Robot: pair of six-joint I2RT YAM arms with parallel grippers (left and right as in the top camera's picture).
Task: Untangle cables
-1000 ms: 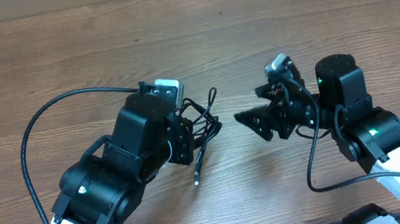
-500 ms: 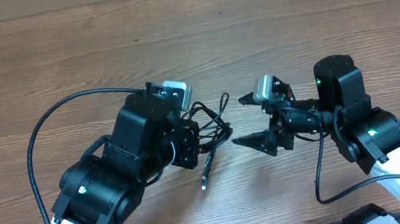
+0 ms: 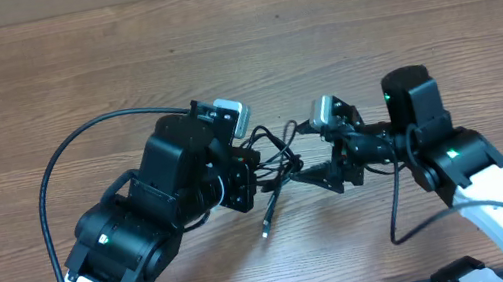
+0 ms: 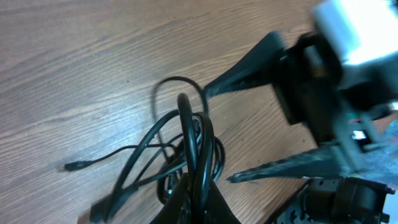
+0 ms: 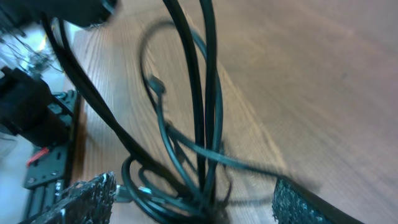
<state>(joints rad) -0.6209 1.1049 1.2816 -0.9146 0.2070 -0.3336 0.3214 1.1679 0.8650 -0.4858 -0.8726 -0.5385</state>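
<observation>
The cables [image 3: 274, 154] are a tangle of thin black cords, held well above the table between the two arms. My left gripper [image 3: 252, 167] is shut on thin strands of them; in the left wrist view the cables [image 4: 189, 140] rise straight out of the left gripper [image 4: 198, 194]. One plug end [image 3: 265, 228] hangs toward the table. My right gripper [image 3: 296, 154] is open, one finger on each side of the bundle. In the right wrist view several cable strands [image 5: 202, 118] run between its rough fingertips [image 5: 87, 199], with the right gripper [image 5: 193, 208] not closed on them.
A thick black wire [image 3: 54, 172] arcs out from the left arm over the wooden table [image 3: 364, 22]. Both arm bodies crowd the near edge. The right gripper's fingers [image 4: 249, 65] fill the right part of the left wrist view.
My right gripper has swung left, and its open fingers now straddle the bundle. The left gripper has shifted a little to the right with the cables still in it.
</observation>
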